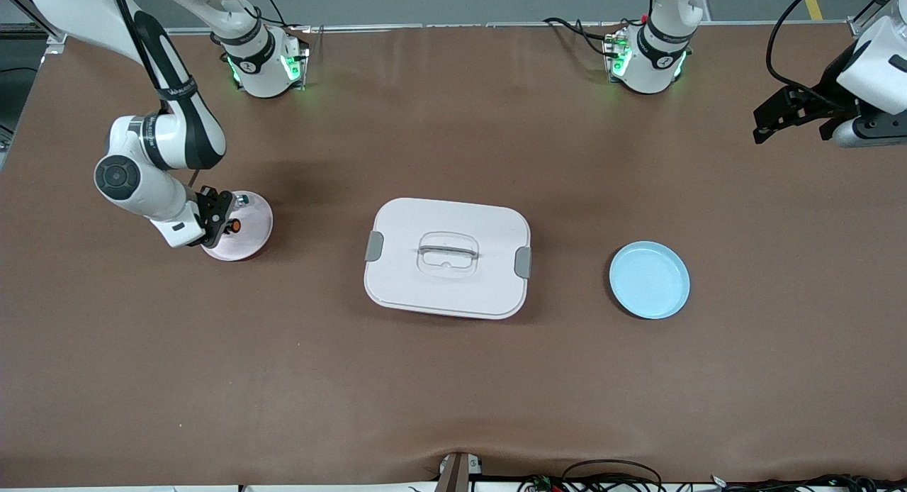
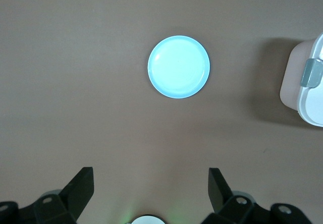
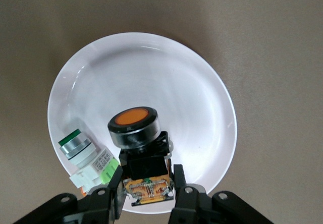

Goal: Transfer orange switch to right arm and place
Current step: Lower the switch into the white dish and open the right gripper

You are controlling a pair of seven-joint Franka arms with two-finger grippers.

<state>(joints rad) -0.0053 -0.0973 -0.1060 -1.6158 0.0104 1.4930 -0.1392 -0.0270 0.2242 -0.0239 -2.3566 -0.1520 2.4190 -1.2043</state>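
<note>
White arms, black grippers.

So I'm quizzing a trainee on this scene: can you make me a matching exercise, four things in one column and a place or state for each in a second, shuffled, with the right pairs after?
Things:
1. orange switch
2. green switch
3. blue plate
4. left gripper

Places or states:
A. bare, toward the left arm's end of the table
B. lying on the pink plate, free of any gripper
C. open, waiting in the air with nothing in it
D. clamped in the right gripper over the pink plate

Pairs: 1-D, 2-B, 3-A, 4-C
</note>
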